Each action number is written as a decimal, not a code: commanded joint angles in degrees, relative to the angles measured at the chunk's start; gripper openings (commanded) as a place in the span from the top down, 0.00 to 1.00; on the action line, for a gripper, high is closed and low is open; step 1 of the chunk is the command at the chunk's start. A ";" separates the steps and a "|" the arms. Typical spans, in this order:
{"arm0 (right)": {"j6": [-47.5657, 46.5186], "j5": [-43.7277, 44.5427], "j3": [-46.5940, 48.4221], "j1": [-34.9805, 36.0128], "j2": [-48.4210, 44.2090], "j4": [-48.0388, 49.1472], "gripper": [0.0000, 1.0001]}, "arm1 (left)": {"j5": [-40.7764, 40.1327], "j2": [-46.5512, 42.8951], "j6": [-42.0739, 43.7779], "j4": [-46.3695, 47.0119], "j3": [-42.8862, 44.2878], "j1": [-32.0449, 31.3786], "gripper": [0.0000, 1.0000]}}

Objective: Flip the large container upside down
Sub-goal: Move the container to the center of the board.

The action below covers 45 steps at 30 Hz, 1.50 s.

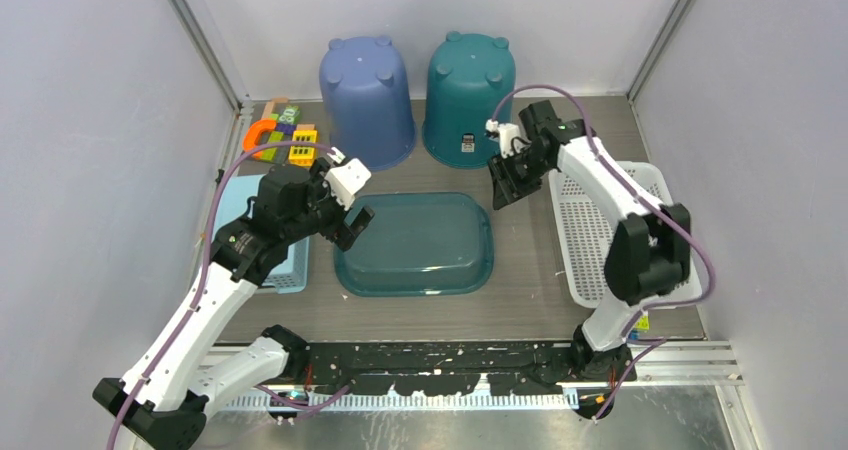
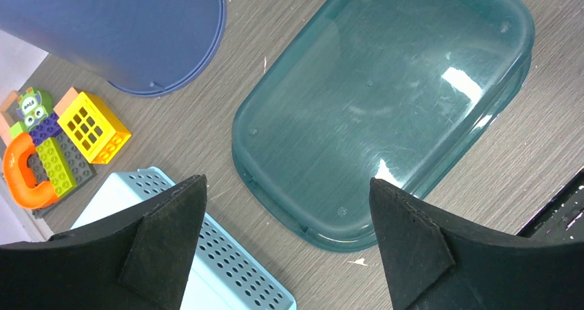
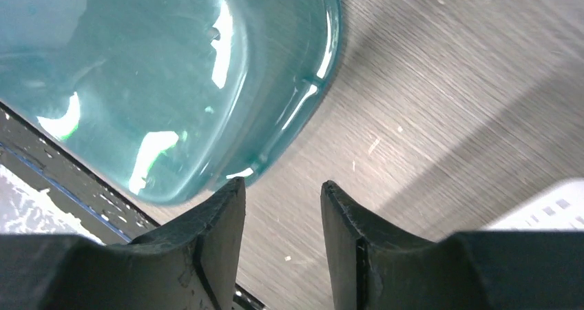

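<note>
Large container (image 1: 415,245): teal tub, ctr of surface (image 1: 520,300), lying bottom-up, rim down. L pincer (image 1: 348,225) wide open, empty, over tub's left end. R pincer (image 1: 503,185) fingers apart, empty, near tub's back-right corner, not touching. Behind: blue bucket (image 1: 367,100) & teal bucket (image 1: 470,95), both inverted. Toy blocks (image 1: 280,135) back-left; white basket (image 1: 600,230) right.

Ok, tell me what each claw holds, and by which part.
Nothing. The left claw and the right claw both hang open and empty by the large container.
</note>
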 commanded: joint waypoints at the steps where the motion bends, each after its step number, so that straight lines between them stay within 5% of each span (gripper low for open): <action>1: -4.36 4.64 1.48 -0.16 -9.88 -6.58 0.49 | 0.67 -1.27 0.81 1.98 -0.03 0.30 0.11; 15: -4.22 37.45 -19.36 -1.55 -25.05 4.37 0.40 | 0.27 -1.43 1.24 1.20 0.80 0.30 0.11; 26: -3.63 38.05 -23.85 -2.19 -21.67 5.60 0.43 | 0.23 -0.88 1.42 1.00 1.16 0.30 0.11; 35: -5.65 35.89 -22.76 -2.13 -19.21 5.65 0.66 | 0.20 -0.80 1.47 1.18 0.98 0.27 0.11; 45: -16.00 37.36 -20.32 -4.15 -17.91 9.24 0.70 | 0.29 -0.78 1.36 1.16 0.91 0.29 0.11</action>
